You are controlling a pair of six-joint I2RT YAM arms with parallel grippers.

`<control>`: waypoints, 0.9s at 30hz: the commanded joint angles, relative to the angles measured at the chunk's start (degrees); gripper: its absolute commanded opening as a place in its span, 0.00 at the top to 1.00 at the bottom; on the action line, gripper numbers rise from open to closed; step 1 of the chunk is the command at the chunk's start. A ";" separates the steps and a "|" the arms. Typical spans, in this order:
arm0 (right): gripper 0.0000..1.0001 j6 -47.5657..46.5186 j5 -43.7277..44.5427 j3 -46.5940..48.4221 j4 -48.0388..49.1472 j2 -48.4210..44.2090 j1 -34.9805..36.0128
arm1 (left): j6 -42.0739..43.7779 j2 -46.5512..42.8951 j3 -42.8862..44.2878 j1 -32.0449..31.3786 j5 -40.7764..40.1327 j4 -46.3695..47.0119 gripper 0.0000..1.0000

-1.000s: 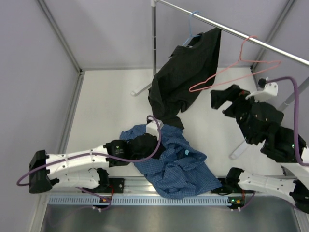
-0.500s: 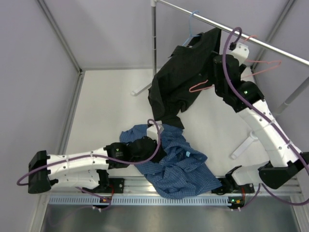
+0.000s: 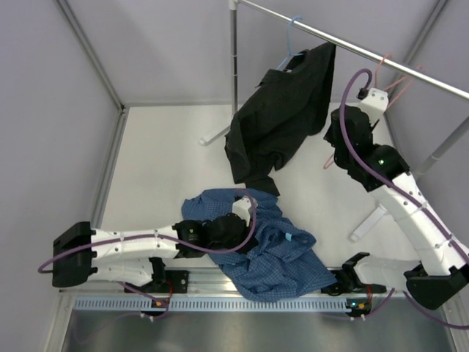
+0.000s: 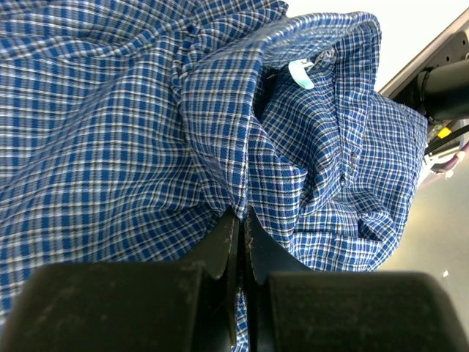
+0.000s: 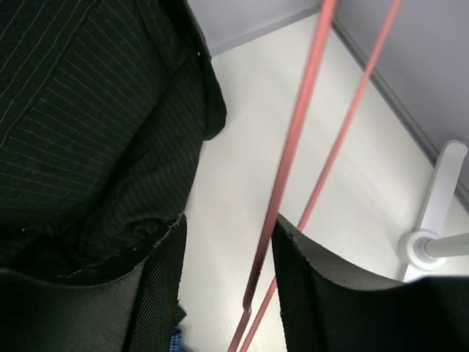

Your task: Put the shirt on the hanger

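My left claw (image 4: 240, 217) is pinched tight on a fold of the shirt (image 3: 272, 258), the two black fingers (image 4: 220, 246) pressed together with checked cloth drawn up between their tips. From overhead, the shirt lies crumpled in a heap at about 6 o'clock on the bench (image 3: 168, 161), spilling over the near edge between the two arm bases, and its pale collar label shows toward 3 o'clock of the heap. My right claw (image 5: 229, 220) is raised toward 2 o'clock, up by the rail (image 3: 352, 45), with its fingers spread apart. One thin wire of the pink hanger (image 5: 290, 139) runs down through the gap, close against the right-hand finger, and I can't tell whether it touches it. A second wire of the hanger runs just outside it, toward 3 o'clock. The hanger's hook sits over the rail at 2 o'clock. The black shirt (image 3: 282, 117) hangs from a light blue hanger (image 3: 294, 37) at about 12 o'clock, just beside the right claw.
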 commanded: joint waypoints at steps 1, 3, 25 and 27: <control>0.54 -3.49 0.95 -0.82 0.33 -3.79 -1.69 | -0.73 1.52 0.51 -0.84 1.10 5.21 1.00; 0.56 -4.55 -1.24 -1.79 0.51 -4.50 -3.27 | -0.73 2.05 0.86 -1.27 1.19 5.39 1.00; 0.80 -15.10 -17.69 -4.96 1.74 -9.34 -12.32 | -0.55 1.08 -0.19 -1.80 0.66 5.48 1.00; 0.81 -15.62 -18.83 -5.05 1.83 -9.52 -12.59 | -0.55 1.08 -0.28 -1.80 0.49 5.48 1.00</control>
